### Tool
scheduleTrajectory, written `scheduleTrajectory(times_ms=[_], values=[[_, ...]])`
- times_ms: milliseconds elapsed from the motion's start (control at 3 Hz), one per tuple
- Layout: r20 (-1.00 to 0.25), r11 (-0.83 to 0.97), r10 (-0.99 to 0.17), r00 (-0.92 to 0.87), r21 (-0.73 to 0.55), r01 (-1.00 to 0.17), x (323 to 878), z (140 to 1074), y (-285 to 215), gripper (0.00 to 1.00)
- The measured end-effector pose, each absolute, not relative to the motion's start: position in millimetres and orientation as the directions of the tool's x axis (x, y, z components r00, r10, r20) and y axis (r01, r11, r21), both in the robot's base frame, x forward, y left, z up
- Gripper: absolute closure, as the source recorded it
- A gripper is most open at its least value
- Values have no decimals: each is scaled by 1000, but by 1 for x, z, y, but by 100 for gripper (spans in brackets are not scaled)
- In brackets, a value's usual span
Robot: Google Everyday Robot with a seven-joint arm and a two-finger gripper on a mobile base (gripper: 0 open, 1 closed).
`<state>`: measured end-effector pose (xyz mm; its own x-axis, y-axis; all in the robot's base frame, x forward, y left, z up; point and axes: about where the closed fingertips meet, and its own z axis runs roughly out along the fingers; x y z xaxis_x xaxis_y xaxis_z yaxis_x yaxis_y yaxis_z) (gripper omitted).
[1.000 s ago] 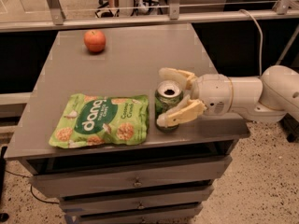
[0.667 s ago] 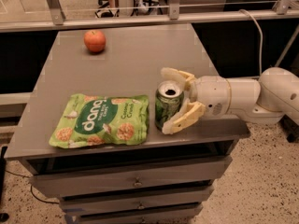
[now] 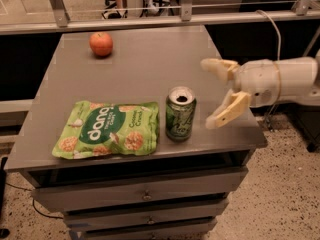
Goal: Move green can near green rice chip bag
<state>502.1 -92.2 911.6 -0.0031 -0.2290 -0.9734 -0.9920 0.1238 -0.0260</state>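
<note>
The green can (image 3: 180, 114) stands upright on the grey table (image 3: 145, 69), near its front edge, with its open silver top showing. The green rice chip bag (image 3: 107, 129) lies flat just left of the can, with a narrow gap between them. My gripper (image 3: 214, 95) is to the right of the can, open and empty, with its pale fingers (image 3: 227, 111) spread wide and clear of the can. The white arm reaches in from the right.
A red apple (image 3: 101, 43) sits at the table's far left. Drawers (image 3: 145, 196) run below the table top. A rail (image 3: 150, 20) and dark space lie behind the table. Speckled floor is to the right.
My gripper has let go of the can and drawn back to the right. The can stays standing beside the bag.
</note>
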Motion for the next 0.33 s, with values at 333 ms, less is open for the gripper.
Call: scheduleTrajectory(times_ms=[333], values=[[-923, 204, -383, 38, -124, -971, 536, 933, -153, 0]])
